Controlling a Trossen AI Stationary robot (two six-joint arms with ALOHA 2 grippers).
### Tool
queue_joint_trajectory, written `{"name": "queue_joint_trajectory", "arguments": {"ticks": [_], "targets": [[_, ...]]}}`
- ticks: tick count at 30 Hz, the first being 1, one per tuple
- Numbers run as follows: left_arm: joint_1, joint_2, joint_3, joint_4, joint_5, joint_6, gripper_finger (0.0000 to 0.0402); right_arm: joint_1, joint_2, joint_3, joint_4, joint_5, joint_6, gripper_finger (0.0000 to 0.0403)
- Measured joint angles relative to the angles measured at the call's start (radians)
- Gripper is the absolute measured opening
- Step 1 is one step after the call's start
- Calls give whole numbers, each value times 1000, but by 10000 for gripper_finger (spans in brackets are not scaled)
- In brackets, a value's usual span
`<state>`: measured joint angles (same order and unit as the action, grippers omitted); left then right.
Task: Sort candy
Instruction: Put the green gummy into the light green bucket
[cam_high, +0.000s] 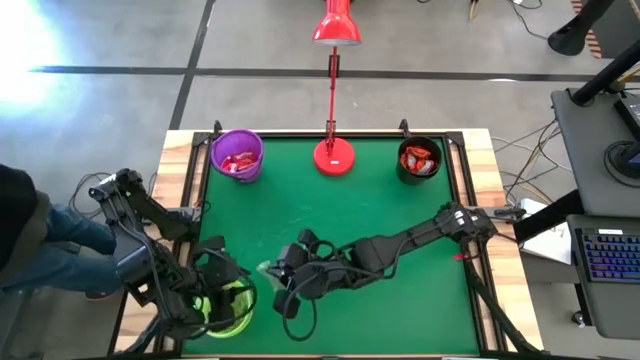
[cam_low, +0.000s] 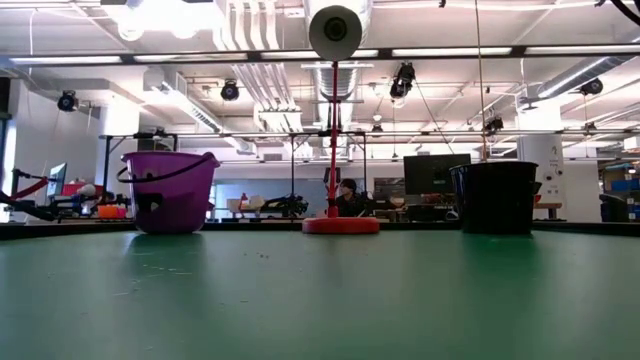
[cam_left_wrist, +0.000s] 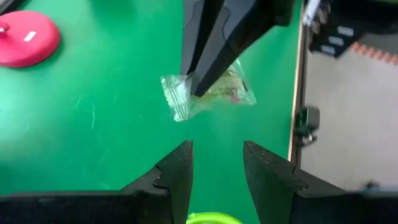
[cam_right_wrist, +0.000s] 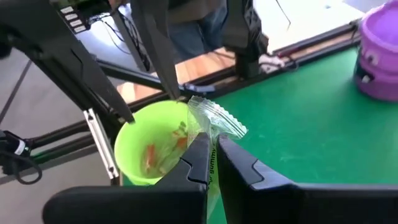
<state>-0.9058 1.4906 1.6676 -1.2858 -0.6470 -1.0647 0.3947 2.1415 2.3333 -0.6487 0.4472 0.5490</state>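
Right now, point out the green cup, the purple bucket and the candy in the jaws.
Green cup (cam_right_wrist: 140, 134): right wrist view, inner wall.
Purple bucket (cam_low: 168, 190): low view, front wall.
Candy (cam_left_wrist: 177, 94): left wrist view, clear wrapper's free end.

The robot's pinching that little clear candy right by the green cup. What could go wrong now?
The right gripper holds the candy only by its thin wrapper, so it might slip out onto the mat. The left gripper hovers open close by, over the green cup, so the two arms could bump, or a drop could miss the cup.
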Motion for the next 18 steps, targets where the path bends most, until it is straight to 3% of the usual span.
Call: {"name": "queue_joint_trajectory", "arguments": {"ticks": [9, 18], "targets": [[63, -4, 8, 64, -35, -5, 123, -12, -23, 0, -6, -4, -76, 9], [95, -6, 16, 18, -29, 9, 123, -9, -28, 1, -7, -37, -83, 9]]}}
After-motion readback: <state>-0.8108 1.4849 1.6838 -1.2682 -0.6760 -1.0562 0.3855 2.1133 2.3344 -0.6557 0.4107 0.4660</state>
